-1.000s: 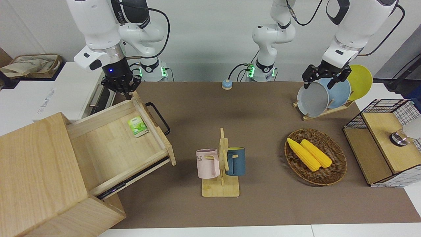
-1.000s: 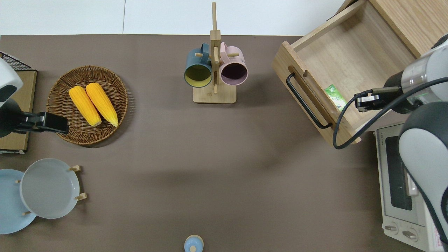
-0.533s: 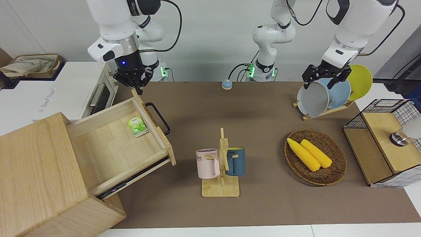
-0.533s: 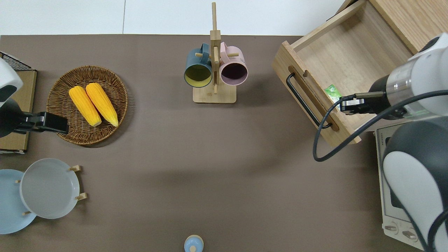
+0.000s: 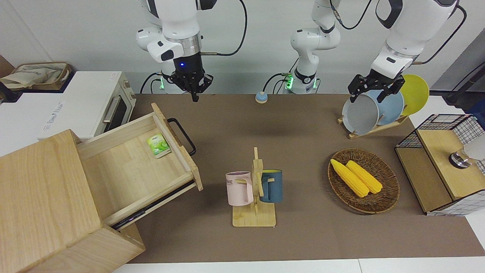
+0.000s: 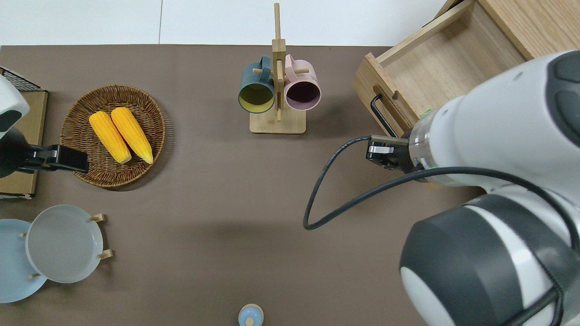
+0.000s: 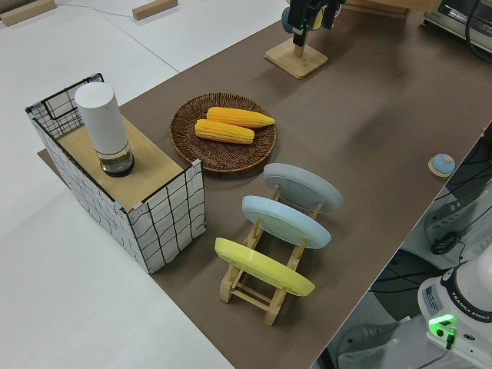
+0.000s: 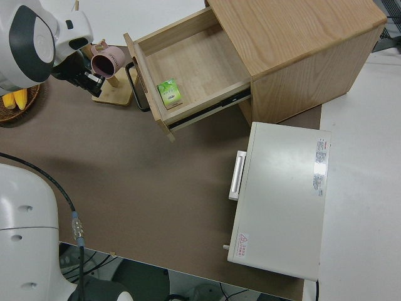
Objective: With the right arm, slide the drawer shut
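The drawer (image 5: pixel 144 167) stands pulled well out of the big pale wooden box (image 5: pixel 45 204) at the right arm's end of the surface (image 5: pixel 303 235), near the edge farthest from the robots. Its black loop handle (image 5: pixel 182 135) faces the middle of the surface, and a small green packet (image 5: pixel 158 145) lies inside, just beside the front panel.

The right arm (image 6: pixel 498 136) is raised with its hand (image 5: pixel 194 86) up in the air, pointing down and touching nothing. From above the hand (image 6: pixel 385 154) sits over bare brown mat just off the drawer's front, close to the handle. Its fingers seem drawn close together, though I cannot tell for sure. A loose black cable (image 6: pixel 326 190) hangs from the wrist in a wide loop.

A white oven (image 8: pixel 282 200) sits beside the box, nearer to the robots. A mug stand (image 5: pixel 254 197) with a pink mug (image 5: pixel 239 188) and a dark blue mug (image 5: pixel 271 185) is mid-surface, toward the edge farthest from the robots. A wicker basket (image 5: pixel 390 182) holding two corn cobs (image 5: pixel 356 176) lies toward the left arm's end, with a plate rack (image 7: pixel 269 231) nearer to the robots than the basket.

The left arm is parked.
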`<state>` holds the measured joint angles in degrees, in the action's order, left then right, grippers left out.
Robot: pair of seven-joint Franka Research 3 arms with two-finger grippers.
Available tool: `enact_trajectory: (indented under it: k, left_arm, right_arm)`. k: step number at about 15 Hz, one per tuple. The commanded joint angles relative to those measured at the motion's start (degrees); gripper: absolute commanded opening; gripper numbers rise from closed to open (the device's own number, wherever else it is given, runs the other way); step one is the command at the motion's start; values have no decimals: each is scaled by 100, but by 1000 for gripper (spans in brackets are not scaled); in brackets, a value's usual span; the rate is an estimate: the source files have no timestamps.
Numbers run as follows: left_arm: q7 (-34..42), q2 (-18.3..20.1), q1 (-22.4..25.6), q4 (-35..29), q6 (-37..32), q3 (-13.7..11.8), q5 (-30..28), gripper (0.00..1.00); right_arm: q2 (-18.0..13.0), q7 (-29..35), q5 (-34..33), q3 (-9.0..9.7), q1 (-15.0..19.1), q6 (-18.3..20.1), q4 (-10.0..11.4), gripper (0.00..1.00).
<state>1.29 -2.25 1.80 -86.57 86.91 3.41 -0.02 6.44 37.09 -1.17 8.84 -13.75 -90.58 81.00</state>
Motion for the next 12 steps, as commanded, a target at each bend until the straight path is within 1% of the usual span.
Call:
enact_trajectory:
  k: [1,3,5,6,7,9,11,12]
  left_arm:
    - [56,-65,22,140,-113,37,98,993]
    - [56,-65,22,140,-113,37,98,993]
    - [56,-65,22,140,-113,37,98,993]
    - [56,-65,22,149,-113,37,98,993]
    - [56,-65,22,140,-113,37,98,993]
    - [56,-65,22,149,-113,37,98,993]
    - [56,-65,22,149,-113,37,98,993]
    - [56,-65,22,140,-113,37,98,993]
  right_arm:
    - [85,832,-67,-14,-127,-108,196,0]
    - [147,1263,-67,-14,-137,-223,363,0]
    - [173,1623,-67,-14,-137,-407,583,0]
    - [208,1887,-67,-14,-128,-512,697,0]
    - [269,2194,-67,-14,-136,-600,759,0]
    - [488,2844,-67,-14,-145,-654,760,0]
    - [665,3372,-85,-14,-163,-654,777,0]
    - [744,3540,-154,-14,-163,-662,777,0]
